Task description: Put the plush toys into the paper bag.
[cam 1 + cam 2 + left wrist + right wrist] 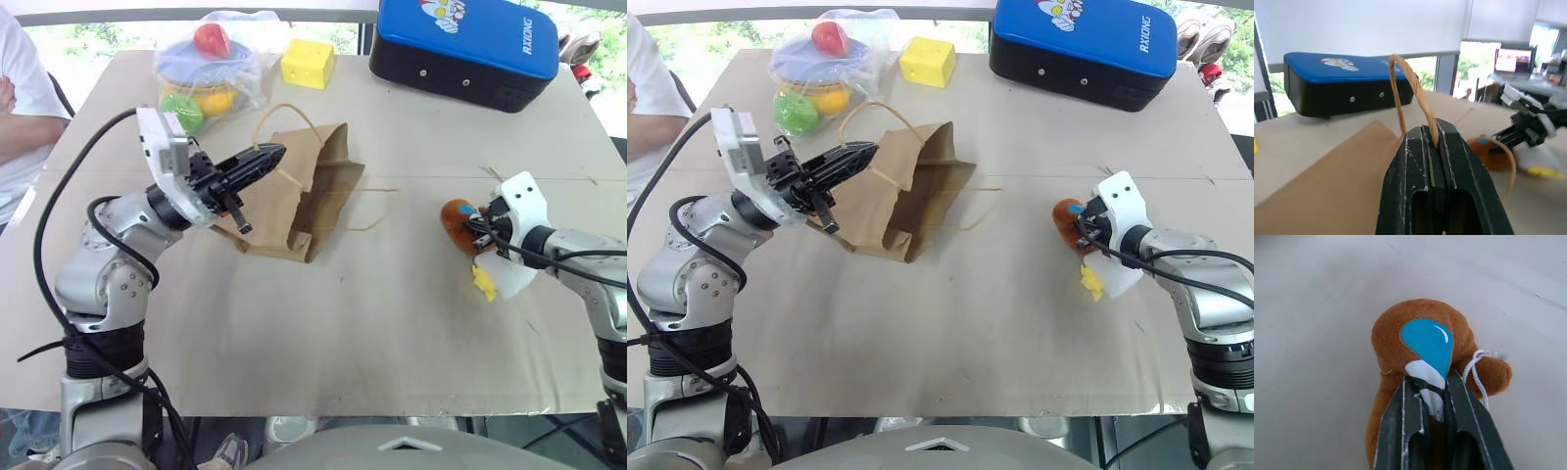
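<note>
The orange-brown plush toy [1420,347] lies on the table [392,323] at the robot's right, pinched at its blue-white patch by the closed right gripper [1432,391]. Well apart to the left, the paper bag [309,191] lies near the table's middle, one twine handle [1410,93] clamped between the left gripper's [1435,142] closed fingers. Beyond sit a yellow block [308,63], a clear plastic bag [211,64] and a blue case [465,44].
</note>
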Motion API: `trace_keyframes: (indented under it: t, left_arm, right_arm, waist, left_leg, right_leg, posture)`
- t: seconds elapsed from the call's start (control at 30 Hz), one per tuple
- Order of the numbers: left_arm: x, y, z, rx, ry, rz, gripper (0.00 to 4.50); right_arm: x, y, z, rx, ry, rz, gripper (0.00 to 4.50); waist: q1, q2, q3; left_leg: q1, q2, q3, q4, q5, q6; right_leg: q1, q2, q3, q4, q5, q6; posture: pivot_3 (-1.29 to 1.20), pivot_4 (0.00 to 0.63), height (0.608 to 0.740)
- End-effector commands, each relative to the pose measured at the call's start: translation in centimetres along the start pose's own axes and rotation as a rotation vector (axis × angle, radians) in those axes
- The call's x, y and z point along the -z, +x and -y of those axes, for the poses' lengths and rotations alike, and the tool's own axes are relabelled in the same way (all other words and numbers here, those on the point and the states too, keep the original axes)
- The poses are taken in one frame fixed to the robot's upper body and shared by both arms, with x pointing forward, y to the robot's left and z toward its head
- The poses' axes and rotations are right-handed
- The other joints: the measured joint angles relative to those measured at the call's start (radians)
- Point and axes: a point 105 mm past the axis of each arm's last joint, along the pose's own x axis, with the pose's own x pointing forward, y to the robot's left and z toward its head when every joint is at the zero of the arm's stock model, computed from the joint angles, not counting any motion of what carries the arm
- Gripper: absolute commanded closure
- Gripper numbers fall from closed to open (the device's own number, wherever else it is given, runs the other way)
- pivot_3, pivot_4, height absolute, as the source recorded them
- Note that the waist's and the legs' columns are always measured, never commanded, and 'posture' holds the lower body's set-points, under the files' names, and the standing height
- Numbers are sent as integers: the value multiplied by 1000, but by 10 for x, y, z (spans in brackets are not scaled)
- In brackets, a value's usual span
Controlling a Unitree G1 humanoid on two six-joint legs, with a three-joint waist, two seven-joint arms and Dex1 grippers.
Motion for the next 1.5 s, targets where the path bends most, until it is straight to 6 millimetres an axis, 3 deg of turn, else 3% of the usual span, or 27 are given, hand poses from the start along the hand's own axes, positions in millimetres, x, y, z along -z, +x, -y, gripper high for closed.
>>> trace_keyframes:
  t: [0.03, 0.2, 0.27, 0.5, 0.63, 0.97, 1.43, 1.5]
  left_arm:
    - [-13, -3, 0, 5, 1, 40, 4500]
    - [-18, -4, -3, -4, -16, 51, 4500]
    - [-19, -4, -4, -5, -17, 50, 4500]
    - [-23, 3, -3, 14, -13, 49, 4500]
    - [-24, 3, -1, 14, -7, 45, 4500]
    - [-19, 4, 5, 18, -8, 35, 4500]
    - [-25, 16, 19, 60, -53, 88, 4500]
    - [-25, 16, 20, 59, -66, 95, 4500]
  right_arm:
    - [-64, -18, -27, -146, -70, 284, 4452]
    - [-99, -7, -59, -250, -144, 366, 4452]
    - [-104, 4, -74, -297, -217, 349, 4452]
    - [-87, 53, -108, -430, -541, 227, 4452]
    - [-90, 58, -120, -531, -658, 226, 4452]
    - [-89, 70, -129, -612, -857, 200, 4452]
    - [-93, 95, -174, -795, -1150, 246, 4452]
    - [-92, 102, -175, -785, -1133, 254, 3468]
  waist:
    - [-1, 1, 0]
    - [-1, 1, 0]
    - [0, 1, 1]
    - [4, 0, 0]
    - [3, 1, 1]
    - [3, 1, 1]
    - [2, 1, 1]
    - [2, 0, 1]
  left_leg:
    - [0, 0, 0, 0, 0, 0]
    - [0, 0, -1, 0, 0, 0]
    - [0, 0, -1, 0, 0, 0]
    - [0, 0, 0, 0, 0, 0]
    - [0, 0, -1, 1, 0, 0]
    - [0, 0, -1, 1, 0, 0]
    - [0, 0, -1, 1, 0, 0]
    - [0, 0, -2, 1, 0, 0]
  right_leg:
    - [0, 0, 0, 0, 0, 0]
    - [0, 1, -1, 0, 0, 0]
    - [0, 0, -1, 0, 0, 0]
    - [0, -1, -1, 0, 0, 0]
    - [0, 0, -1, 0, 0, 0]
    - [0, 0, -2, 0, 0, -1]
    - [0, 0, -2, 0, 0, -1]
    - [0, 0, -2, 1, 0, -1]
  posture:
    - [0, 150, 740]
    - [0, 150, 740]
    - [0, 150, 740]
    - [0, 150, 740]
    - [0, 150, 740]
    - [0, 150, 740]
    - [0, 150, 740]
    - [0, 150, 740]
